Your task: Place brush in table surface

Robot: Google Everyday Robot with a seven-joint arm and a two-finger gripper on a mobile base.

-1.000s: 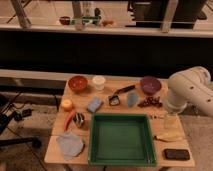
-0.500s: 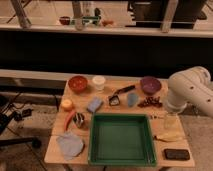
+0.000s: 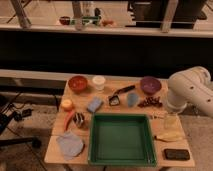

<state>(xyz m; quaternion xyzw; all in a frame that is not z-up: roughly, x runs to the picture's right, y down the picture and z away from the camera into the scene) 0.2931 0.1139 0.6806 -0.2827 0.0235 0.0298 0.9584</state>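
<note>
1. Landmark = green tray [image 3: 122, 140], sitting on the table surface [image 3: 105, 92]. All places below are rel. to it.
2. L of tray:
   - A grey cloth [image 3: 70, 144] is just beside the left rim, toward the front.
   - An orange-yellow ball [image 3: 66, 104] lies off the back-left corner.
   - A red pepper [image 3: 69, 121] and a striped round obj. [image 3: 79, 119] sit close together between that ball and the cloth.
3. Behind tray, left part: a red bowl [image 3: 78, 83] and a white cup [image 3: 99, 81] are farthest back. A blue sponge [image 3: 94, 104] is nearer the back rim.
4. The brush [image 3: 120, 94] lies flat on the table surface behind the tray's back rim, approx. mid-width. Its head is toward the tray and its black handle slants away to the right. It's apart from the tray.
5. Behind tray, right part: a blue-grey item [image 3: 132, 98] is just beside the brush. Then comes a dark red cluster [image 3: 150, 102], w/ a purple bowl [image 3: 150, 84] farther back.
6. R of tray: a yellow-handled tool [image 3: 167, 136] is just beside the right rim. A black slab [image 3: 176, 154] lies off the front-right corner.
7. The gripper [image 3: 170, 120] hangs under the pale arm [image 3: 192, 90], right of the tray's back-right corner and well apart from the brush. Can't tell if it's spread or pressed together.
8. Vs. 0.5 s and 1.0 s ago: no visible change. The arm, brush and all other items are in the same spots.
</note>
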